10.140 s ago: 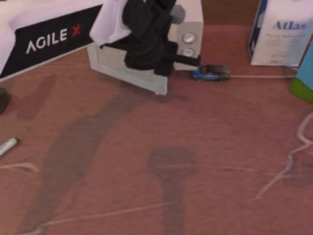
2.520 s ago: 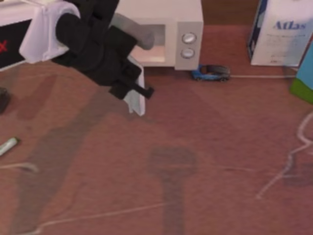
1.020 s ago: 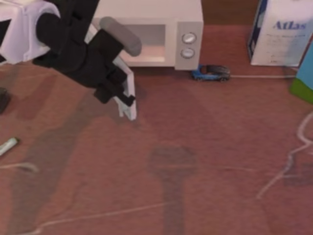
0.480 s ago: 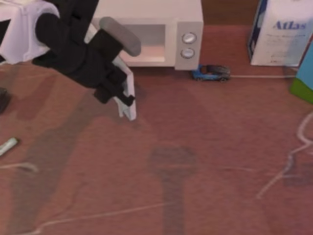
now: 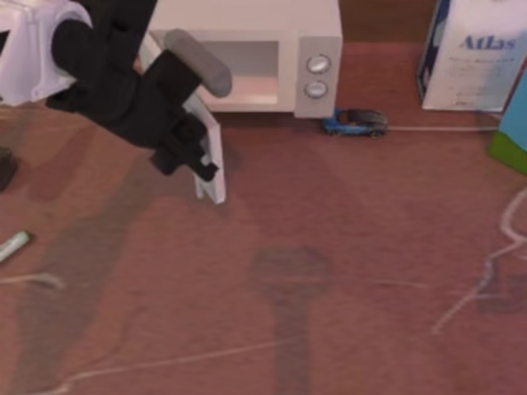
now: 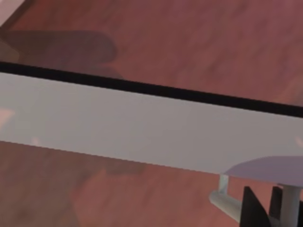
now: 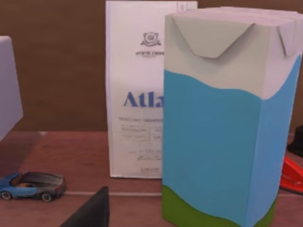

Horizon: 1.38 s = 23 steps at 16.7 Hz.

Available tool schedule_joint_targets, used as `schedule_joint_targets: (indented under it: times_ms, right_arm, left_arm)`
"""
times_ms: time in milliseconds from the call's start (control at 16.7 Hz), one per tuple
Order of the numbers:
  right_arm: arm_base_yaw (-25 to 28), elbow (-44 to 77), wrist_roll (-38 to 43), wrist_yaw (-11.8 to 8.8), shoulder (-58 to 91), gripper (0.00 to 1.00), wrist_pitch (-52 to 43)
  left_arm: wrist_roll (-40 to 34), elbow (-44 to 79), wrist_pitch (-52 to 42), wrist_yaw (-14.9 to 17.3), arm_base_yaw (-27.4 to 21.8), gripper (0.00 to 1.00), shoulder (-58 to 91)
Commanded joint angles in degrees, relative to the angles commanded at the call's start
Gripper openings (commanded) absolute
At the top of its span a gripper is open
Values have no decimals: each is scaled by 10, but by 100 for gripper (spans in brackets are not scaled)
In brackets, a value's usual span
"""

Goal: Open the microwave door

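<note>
The door (image 5: pixel 212 160) is wide open.
The left gripper (image 5: pixel 193 160) is at the door's edge, left of the microwave (image 5: pixel 263 25); I cannot tell its grip.

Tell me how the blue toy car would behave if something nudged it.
The blue toy car sits on its wheels on the flat table, so it would probably roll easily. It looks small beside the microwave, so likely light and quick to skid sideways.

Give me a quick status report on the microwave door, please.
Left gripper at the microwave door's free edge. Door swung wide, microwave cavity exposed. Right arm out of the top view. Toy car beside microwave, not in the way.
</note>
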Motion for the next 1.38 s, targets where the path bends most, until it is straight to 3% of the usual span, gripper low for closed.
schedule_joint_targets:
  times_ms: [360,1380]
  right_arm:
    - [0,0,0,0,0,100,0]
    - [0,0,0,0,0,100,0]
  left_arm:
    - [73,-8,-20,33,30,0,-10]
    - [73,-8,-20,33,30,0,-10]
